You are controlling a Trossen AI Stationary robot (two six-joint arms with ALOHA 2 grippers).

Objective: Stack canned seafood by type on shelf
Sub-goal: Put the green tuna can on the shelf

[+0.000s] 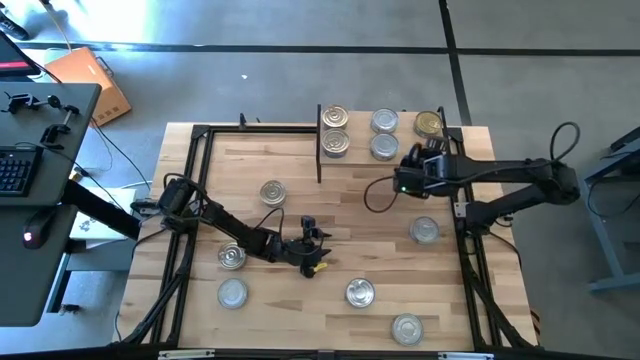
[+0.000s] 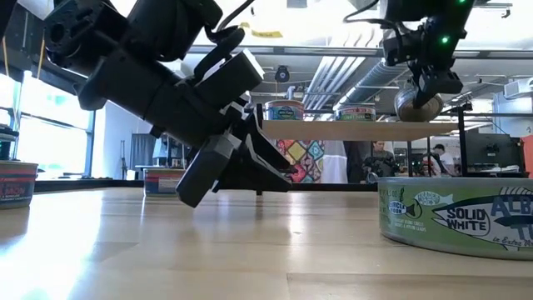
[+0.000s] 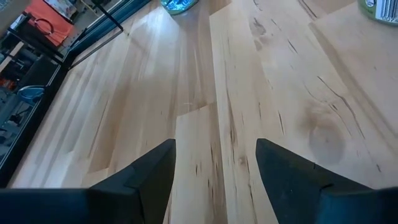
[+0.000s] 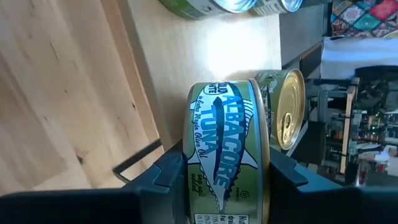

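Clearly we judge the tin (image 4: 227, 158) stiff, slick and light, best pinched across its label band, as the right gripper (image 4: 224, 180) clamps it at the shelf (image 1: 352, 150), label reading "ALBACORE TUNA", while the left gripper (image 3: 214, 171) hangs open over the bench (image 1: 330, 215).

Grey concrete floor (image 1: 250, 80) all round the butcher-block table (image 1: 300, 170), with dark seams (image 1: 300, 47) running across it. Off to one side, a black desk (image 1: 40, 200) carrying a keyboard (image 1: 12, 170), and a cardboard box (image 1: 95, 85) sits on the floor near it. Looking level across the room: bright windows (image 2: 50, 125), exposed ceiling ducts (image 2: 333, 79), a colourful patterned panel (image 2: 304, 158), and people (image 2: 383, 158) in the distance.
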